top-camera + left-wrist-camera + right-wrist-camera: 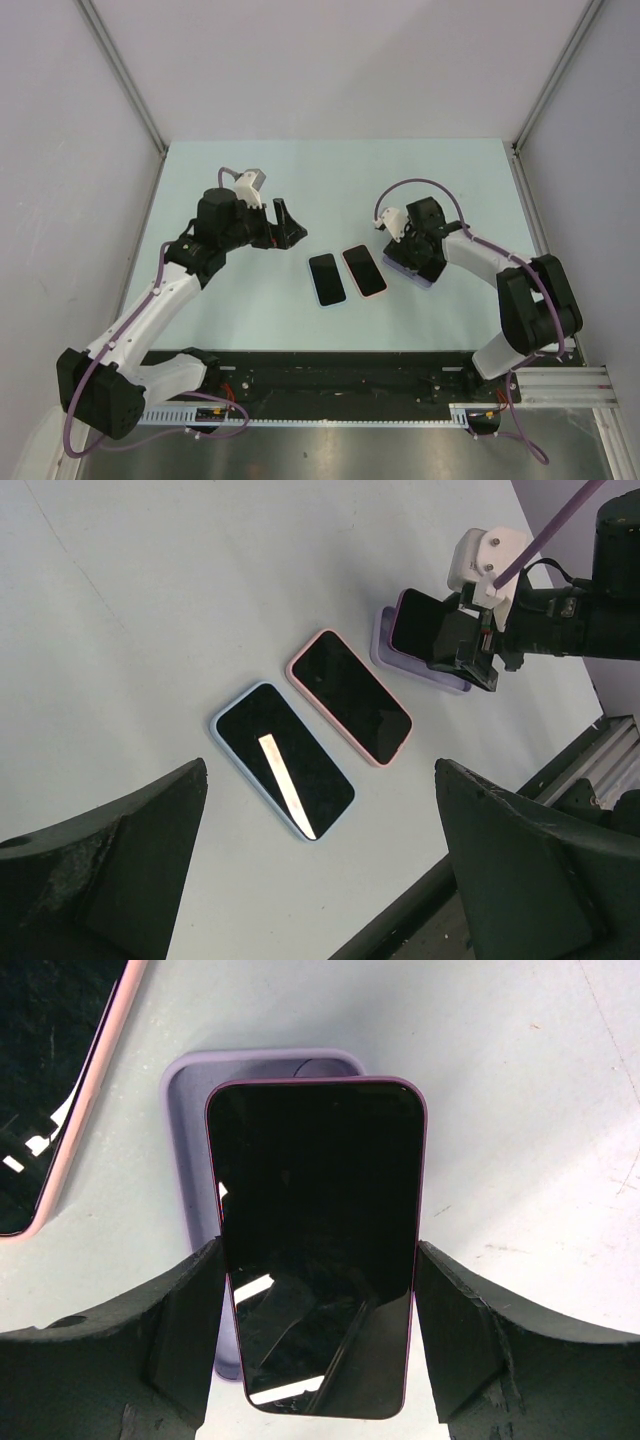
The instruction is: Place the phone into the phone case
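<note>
A dark phone with a magenta edge is held by its two long sides in my right gripper, which is shut on it. It hangs tilted over the empty lavender phone case, which lies flat on the table; its top end reaches over the case's far part. From above, the right gripper covers most of the case. The left wrist view shows the phone slanting above the case. My left gripper hovers open and holds nothing, left of the middle.
Two other phones lie side by side mid-table, one in a light blue case and one in a pink case. The pink one is just left of the lavender case. A black rail runs along the near edge.
</note>
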Action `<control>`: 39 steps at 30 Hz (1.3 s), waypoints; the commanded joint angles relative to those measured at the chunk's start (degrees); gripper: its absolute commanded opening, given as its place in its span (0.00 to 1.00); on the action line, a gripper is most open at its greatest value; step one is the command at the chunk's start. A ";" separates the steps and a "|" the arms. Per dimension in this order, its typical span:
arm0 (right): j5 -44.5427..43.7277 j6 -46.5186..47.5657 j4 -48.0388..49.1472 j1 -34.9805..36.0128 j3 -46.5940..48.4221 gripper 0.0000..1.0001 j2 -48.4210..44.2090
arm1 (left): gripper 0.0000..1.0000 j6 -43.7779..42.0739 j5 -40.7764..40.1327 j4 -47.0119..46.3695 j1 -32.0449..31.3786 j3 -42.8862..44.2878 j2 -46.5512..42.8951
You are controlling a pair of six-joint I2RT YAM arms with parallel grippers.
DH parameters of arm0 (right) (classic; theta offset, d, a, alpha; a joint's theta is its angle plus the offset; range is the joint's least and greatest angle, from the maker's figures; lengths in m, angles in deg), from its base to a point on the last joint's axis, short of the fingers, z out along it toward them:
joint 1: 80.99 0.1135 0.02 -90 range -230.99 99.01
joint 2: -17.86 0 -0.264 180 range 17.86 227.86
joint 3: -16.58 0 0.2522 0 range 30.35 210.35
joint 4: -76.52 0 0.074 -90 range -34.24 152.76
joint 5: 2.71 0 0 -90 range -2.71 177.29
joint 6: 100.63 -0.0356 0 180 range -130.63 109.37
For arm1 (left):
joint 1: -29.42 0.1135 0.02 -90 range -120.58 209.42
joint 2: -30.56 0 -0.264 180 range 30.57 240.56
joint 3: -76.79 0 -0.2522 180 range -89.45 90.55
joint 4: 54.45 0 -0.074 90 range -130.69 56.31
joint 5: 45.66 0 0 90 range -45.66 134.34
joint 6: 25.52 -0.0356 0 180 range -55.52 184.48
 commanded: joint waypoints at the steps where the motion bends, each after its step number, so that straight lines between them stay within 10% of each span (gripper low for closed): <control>1: 1.78 1.39 1.04 -0.69 2.20 0.53 0.48 | 1.00 0.46 -0.48 -0.44 0.44 0.18 -1.92; 27: 2.66 -2.73 1.22 0.99 4.22 0.93 0.93 | 1.00 -2.26 -0.49 0.08 0.35 0.18 -3.68; 39: 3.81 -22.77 -1.50 -12.81 9.67 0.88 0.48 | 1.00 -2.61 2.23 -0.79 0.35 0.09 -3.07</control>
